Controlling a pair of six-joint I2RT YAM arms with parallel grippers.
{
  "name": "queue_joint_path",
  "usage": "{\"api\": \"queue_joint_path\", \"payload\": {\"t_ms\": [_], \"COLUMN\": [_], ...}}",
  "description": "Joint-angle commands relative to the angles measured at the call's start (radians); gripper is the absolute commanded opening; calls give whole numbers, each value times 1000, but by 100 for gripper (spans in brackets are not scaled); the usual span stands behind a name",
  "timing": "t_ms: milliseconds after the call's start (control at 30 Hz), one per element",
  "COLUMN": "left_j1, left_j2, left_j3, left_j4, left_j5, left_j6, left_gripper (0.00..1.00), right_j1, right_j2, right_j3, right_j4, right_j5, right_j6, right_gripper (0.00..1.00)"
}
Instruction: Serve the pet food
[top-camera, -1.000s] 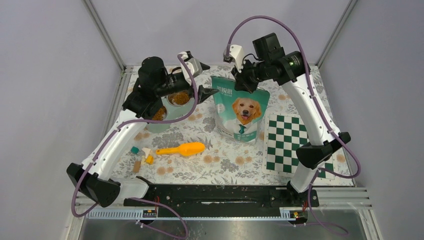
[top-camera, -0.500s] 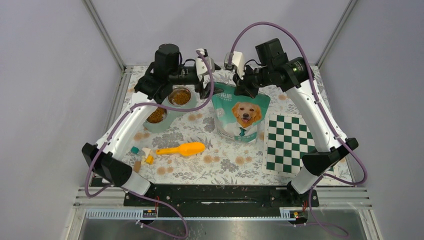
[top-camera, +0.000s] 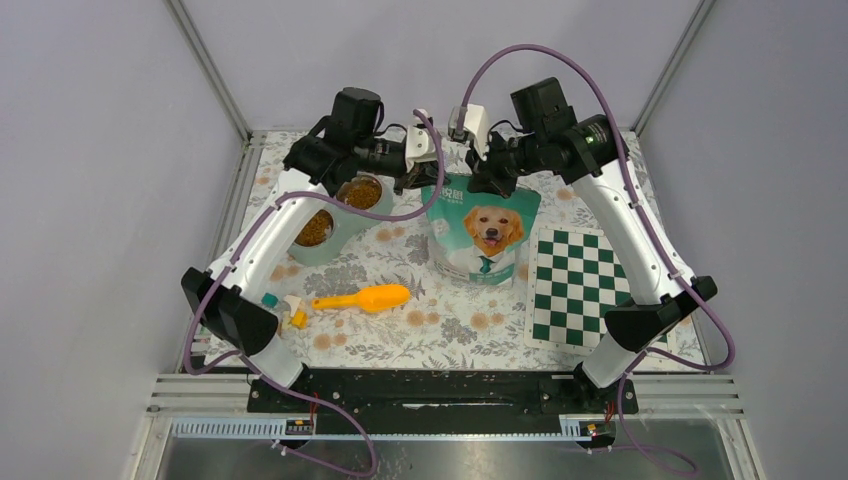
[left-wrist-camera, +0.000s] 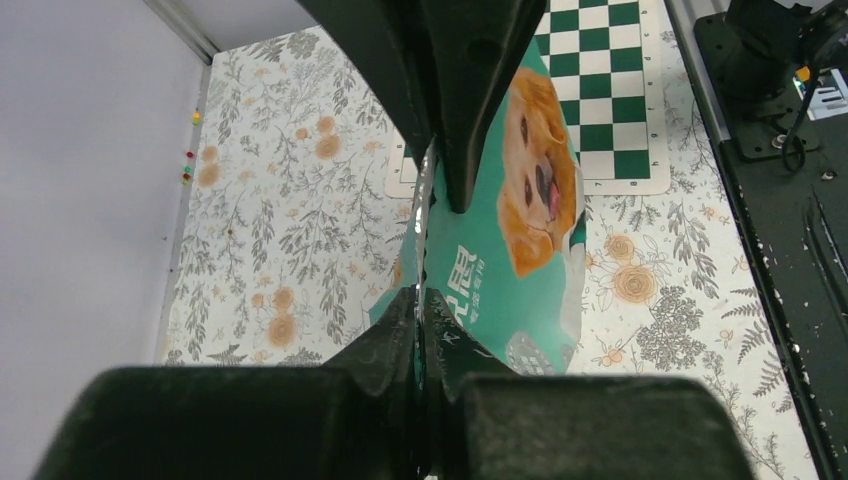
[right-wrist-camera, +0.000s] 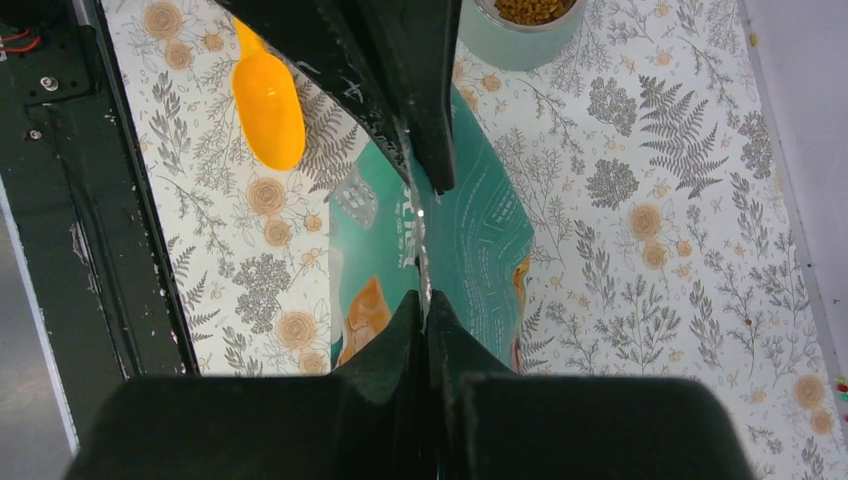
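- A teal stand-up foil pouch printed with a golden dog (top-camera: 481, 230) stands upright near the middle of a floral-patterned tablecloth (top-camera: 440, 322). We place everything else by this pouch.
- Left of the pouch sits a pale green double feeder with two metal bowls (top-camera: 333, 243). The pet food (top-camera: 362, 192), small brown kibble, fills both bowls.
- In front of the pouch and to its left lies a yellow-orange plastic scoop (top-camera: 365, 298). Further left is a small cluster of coloured wooden blocks (top-camera: 293, 312).
- Just right of the pouch, a green-and-white checkered mat (top-camera: 578, 285) lies flat.
- We see the left arm and its purple cable (top-camera: 330, 208) crossing above the feeder, between the two bowls, and covering part of it from overhead.
- A second ago the left claw hovered spread beside the feeder's far bowl. It has since swung across to the pouch's top left corner and closed. The right claw has stayed on the pouch's top edge, and the pouch, scoop and blocks have not shifted.
- The left claw (top-camera: 416, 182) (left-wrist-camera: 432, 250) is pressed together on the pouch's thin top edge, one finger on each face of the foil.
- The right claw (top-camera: 479, 184) (right-wrist-camera: 430, 245) pinches the same top edge nearer the pouch's right side, with its fingers fully together.
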Motion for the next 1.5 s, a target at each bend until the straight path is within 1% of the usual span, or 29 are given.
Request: {"api": "queue_joint_path", "payload": {"t_ms": [0, 100, 267, 367, 467, 533, 600, 633, 700, 767, 833, 900, 1000, 1100, 1200, 1333, 1467], "left_j1": [-2, 3, 57, 91, 117, 131, 143, 148, 153, 155, 152, 145, 126, 111, 101, 99, 99], "left_j2": [5, -8, -56, -82, -84, -81, -83, -85, -87, -86, -84, -84, -80, -78, -76, -75, -88], "left_j3": [62, 60, 10, -14, -5, 0, 1, 0, 0, 1, -2, -11, -13, -12, -11, -14, -24], "left_j4": [-49, -50, 25, 75, 75, 74, 74, 72, 73, 76, 88, 113, 116, 123, 125, 126, 126], "left_j5": [58, 40, 11, 5, 1, 2, 6, 9, 17, 30, 58, 74, 66, 53, 42, 24, 9], "left_j6": [58, 70, 49, 37, 37, 39, 41, 42, 43, 39, 20, -7, -10, -13, -14, -16, -12], "left_gripper": [0, 0, 0, 0, 0, 0, 0, 0, 0, 0, 0, 0, 0, 0, 0, 0, 0], "right_j1": [10, 5, -29, -50, -64, -72, -82, -91, -104, -111, -110, -110, -111, -109, -110, -110, -110], "right_j2": [-72, -70, -122, -189, -230, -243, -251, -253, -251, -241, -232, -222, -210, -189, -155, -56, -17], "right_j3": [64, 56, 7, -58, -94, -104, -109, -109, -102, -81, -67, -47, -27, -22, -18, 89, 107], "right_j4": [78, 77, 68, 69, 69, 68, 64, 62, 51, 34, 29, 31, 30, 30, 19, -75, -66], "right_j5": [-61, 2, 193, 271, 330, 367, 384, 388, 388, 386, 364, 306, 182, 104, 98, 109, 125], "right_j6": [55, 92, 124, 113, 94, 80, 70, 67, 62, 60, 65, 81, 101, 104, 97, 72, 60], "right_gripper": [0, 0, 1, 7, 16, 19, 19, 15, 5, 3, 8, 18, 34, 45, 46, 46, 46]}}
